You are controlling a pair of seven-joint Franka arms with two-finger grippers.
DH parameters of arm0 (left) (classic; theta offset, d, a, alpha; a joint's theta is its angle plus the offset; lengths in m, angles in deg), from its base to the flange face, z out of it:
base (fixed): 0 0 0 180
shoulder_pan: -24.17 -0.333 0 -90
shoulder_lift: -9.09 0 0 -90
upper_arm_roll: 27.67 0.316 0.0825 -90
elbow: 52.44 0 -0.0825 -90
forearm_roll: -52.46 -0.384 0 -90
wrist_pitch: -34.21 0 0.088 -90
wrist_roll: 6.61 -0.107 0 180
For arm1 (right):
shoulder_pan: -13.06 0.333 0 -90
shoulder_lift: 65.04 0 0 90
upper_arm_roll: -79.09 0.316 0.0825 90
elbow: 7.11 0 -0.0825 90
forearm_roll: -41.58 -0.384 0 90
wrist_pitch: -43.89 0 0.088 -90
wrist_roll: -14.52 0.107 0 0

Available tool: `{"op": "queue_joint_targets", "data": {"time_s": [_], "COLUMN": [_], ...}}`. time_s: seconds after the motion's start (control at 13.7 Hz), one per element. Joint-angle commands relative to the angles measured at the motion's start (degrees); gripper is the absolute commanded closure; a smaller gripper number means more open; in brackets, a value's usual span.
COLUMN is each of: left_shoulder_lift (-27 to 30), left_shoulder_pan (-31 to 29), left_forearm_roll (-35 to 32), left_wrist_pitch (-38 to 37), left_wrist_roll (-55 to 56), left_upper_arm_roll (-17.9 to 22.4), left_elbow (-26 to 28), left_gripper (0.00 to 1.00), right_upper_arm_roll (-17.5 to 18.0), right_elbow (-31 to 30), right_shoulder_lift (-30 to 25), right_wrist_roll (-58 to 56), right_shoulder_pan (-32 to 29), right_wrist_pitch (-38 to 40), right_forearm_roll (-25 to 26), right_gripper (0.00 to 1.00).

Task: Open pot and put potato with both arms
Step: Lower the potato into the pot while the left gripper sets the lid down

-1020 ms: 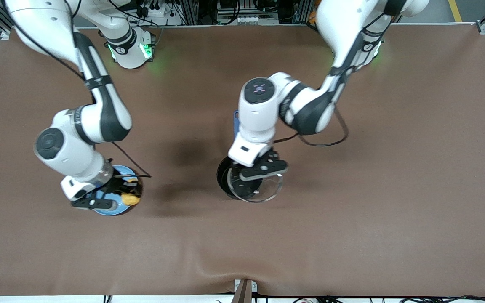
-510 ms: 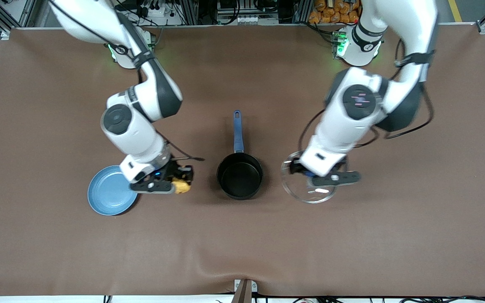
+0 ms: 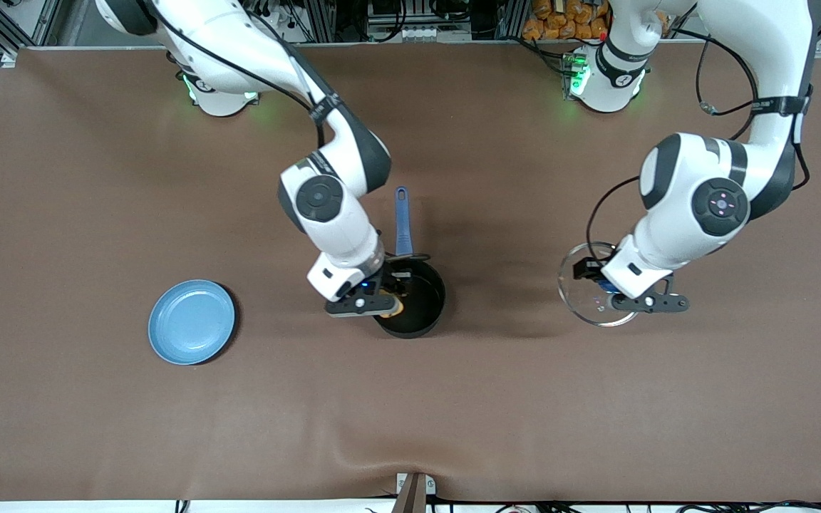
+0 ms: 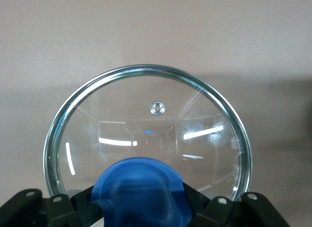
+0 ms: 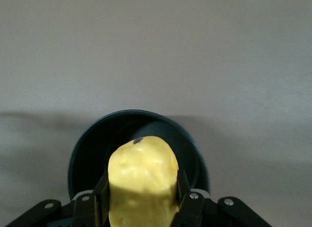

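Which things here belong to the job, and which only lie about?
For the job:
pot, open
potato, in right gripper over the pot
lid, held by its knob in left gripper

Lying about:
plate, toward the right arm's end

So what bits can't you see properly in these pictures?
- Potato: in the front view only a sliver shows, under the right gripper over the pot; the right wrist view's edge cuts off its lower end.
- Lid: the left wrist view's edge cuts off part of it and its blue knob; in the front view the left gripper covers the knob.
- Pot handle: its pot end is under the right arm.
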Motion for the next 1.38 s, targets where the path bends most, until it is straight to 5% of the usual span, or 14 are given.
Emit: {"op": "queue_joint_targets", "data": {"time_s": [0.0,0.8,0.95,1.31], "left_shoulder_lift": [0.7,-10.2,-10.2,-6.3], "left_shoulder_pan": [-2.7,-3.5,-3.4,-3.5], "left_forearm_roll": [1.2,-0.6,-0.6,-0.6], "left_wrist_pitch": [6.5,27.3,27.3,25.6], "left_wrist_roll": [-4.9,-6.6,-6.6,-6.6], "left_upper_arm_roll": [-0.6,-0.4,-0.3,-0.2], "left_elbow": [5.5,11.1,11.1,10.7], "left_gripper": [1.0,0.98,0.01,0.0], "right_upper_arm_roll": [-0.7,-0.7,-0.7,-1.0], "right_elbow": [4.1,9.7,10.0,10.0], "right_shoulder_lift": [2.6,12.1,13.1,14.3], "right_wrist_roll": [0.0,1.9,2.3,2.3], "right_shoulder_pan": [0.2,3.3,3.8,4.2], "right_wrist_pitch": [1.2,0.7,-0.5,-2.0], "right_forearm_roll": [0.1,0.1,0.2,0.2], "right_gripper": [1.0,1.0,1.0,1.0]}}
